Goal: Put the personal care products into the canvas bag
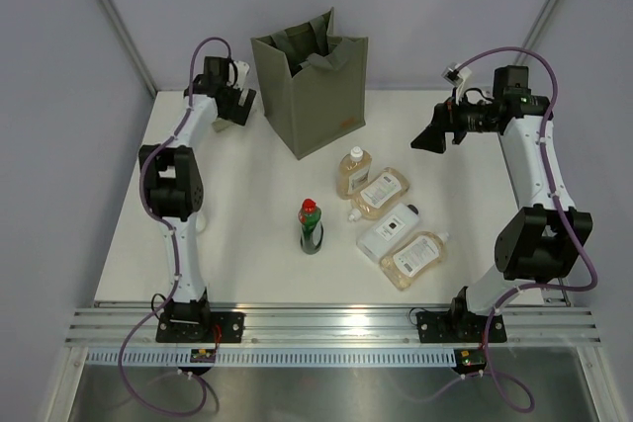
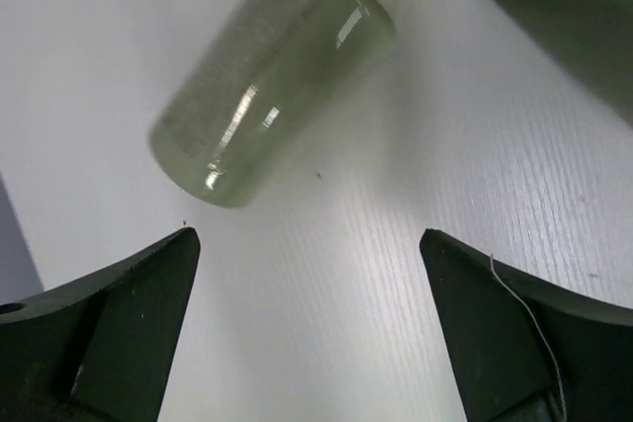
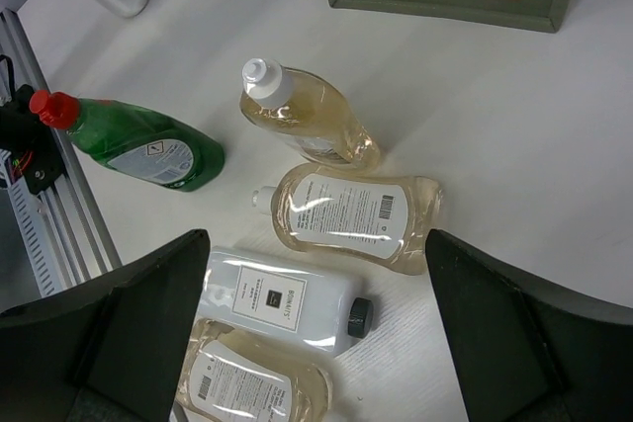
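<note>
My left gripper hangs spread near the lying pale bottle, and a one-sided touch could roll it away.

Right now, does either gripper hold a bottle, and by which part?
Nothing is held. The left gripper stands open short of a pale clear cylindrical bottle, not touching it; the right gripper is open and empty.

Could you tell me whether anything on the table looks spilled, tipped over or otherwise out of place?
No spill shows. One pale clear bottle lies on its side beside the canvas bag, apart from the grouped bottles.
</note>
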Motion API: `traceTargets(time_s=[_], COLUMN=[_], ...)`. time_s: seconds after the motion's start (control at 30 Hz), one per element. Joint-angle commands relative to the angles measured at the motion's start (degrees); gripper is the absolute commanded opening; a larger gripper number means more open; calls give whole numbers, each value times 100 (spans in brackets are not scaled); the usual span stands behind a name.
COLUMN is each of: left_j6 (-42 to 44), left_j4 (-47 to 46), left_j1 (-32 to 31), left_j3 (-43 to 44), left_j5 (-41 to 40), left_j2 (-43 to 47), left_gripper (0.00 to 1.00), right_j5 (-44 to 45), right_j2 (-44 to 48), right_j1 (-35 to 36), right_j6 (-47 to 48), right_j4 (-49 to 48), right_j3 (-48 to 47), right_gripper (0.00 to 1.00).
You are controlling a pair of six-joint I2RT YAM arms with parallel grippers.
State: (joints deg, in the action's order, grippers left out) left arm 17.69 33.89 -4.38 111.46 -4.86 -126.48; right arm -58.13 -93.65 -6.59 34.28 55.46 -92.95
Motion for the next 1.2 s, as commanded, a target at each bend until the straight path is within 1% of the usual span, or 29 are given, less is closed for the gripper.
traceTargets(time_s=[0.0, 0.03, 0.13, 0.27, 0.4, 0.43, 0.6, 0.67, 0.73, 0.77, 0.9, 1.03, 1.17], left_j6=[76, 172, 620, 1253, 1711, 1876, 2027, 2063, 2404, 2466, 2309, 2247, 1888], left_j4=[-374, -426, -769, -822, -936, -972, -964, -876, -735, -700, -463, 64, 775], left_j1=[139, 139, 166, 166, 192, 210, 289, 289, 263, 236, 298, 228, 26], left_j3=[805, 972, 878, 878, 886, 860, 676, 553, 351, 254, 69, -159, -221], left_j5=[-120, -77, 47, 371, 451, 625, 891, 943, 979, 926, 812, 611, 259], left_j2=[-113, -219, -430, -676, -843, -896, -1125, -1186, -1204, -1187, -1064, -818, -677], left_gripper=[99, 99, 99, 98, 98, 97, 96, 94, 89, 89, 88, 83, 76], right_j5=[-216, -208, -146, -155, -199, -208, -374, -445, -471, -515, -647, -656, -647], right_j2=[171, 163, 171, 180, 189, 206, 268, 294, 347, 356, 321, 286, 329], right_j1=[-79, -88, -140, -264, -325, -325, -334, -334, -334, -334, -334, -334, -343], right_j6=[131, 157, 237, 219, 105, 79, -299, -457, -571, -589, -607, -432, -370], right_j4=[61, 87, 149, 254, 281, 272, 44, -78, -158, -167, -132, -9, -9], right_j3=[13, 13, 14, -39, -74, -74, 48, 75, 110, 101, 5, -83, -31], right_gripper=[100, 100, 100, 99, 100, 99, 99, 100, 100, 99, 100, 99, 100])
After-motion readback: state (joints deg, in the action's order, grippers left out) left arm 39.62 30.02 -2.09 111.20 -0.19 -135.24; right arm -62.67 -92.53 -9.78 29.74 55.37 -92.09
